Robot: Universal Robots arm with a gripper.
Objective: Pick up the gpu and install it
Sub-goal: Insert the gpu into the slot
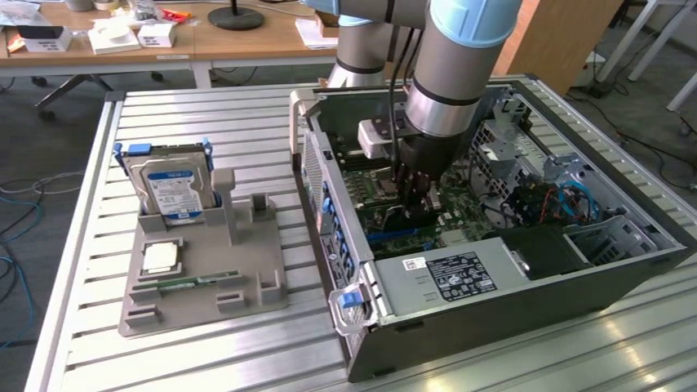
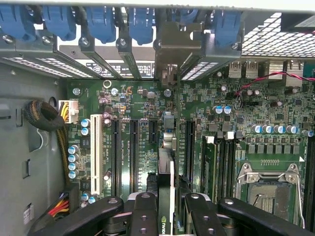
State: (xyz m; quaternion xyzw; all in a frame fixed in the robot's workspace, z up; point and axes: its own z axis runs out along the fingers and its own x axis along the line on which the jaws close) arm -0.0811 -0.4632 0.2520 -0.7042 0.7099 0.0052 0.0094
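My arm (image 1: 458,65) comes down near-vertical into the open computer case (image 1: 610,269). My hand (image 1: 419,196) is clamped on the gpu (image 2: 166,182), held edge-on above the motherboard (image 2: 128,108) slots. I cannot tell whether it touches them. In the exterior view, the hard drive (image 1: 172,192) stands at 9 o'clock on the counter (image 1: 218,351).

Arm reaching down, wrist vertical, claw (image 1: 419,198) pinching the gpu (image 2: 165,196)

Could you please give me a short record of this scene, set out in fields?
tool: shut on the gpu, down inside the computer case
gpu: held edge-on over the expansion slots of the motherboard; whether it is seated cannot be told
hard drive: standing in the grey holder, outside the case at the exterior view's left
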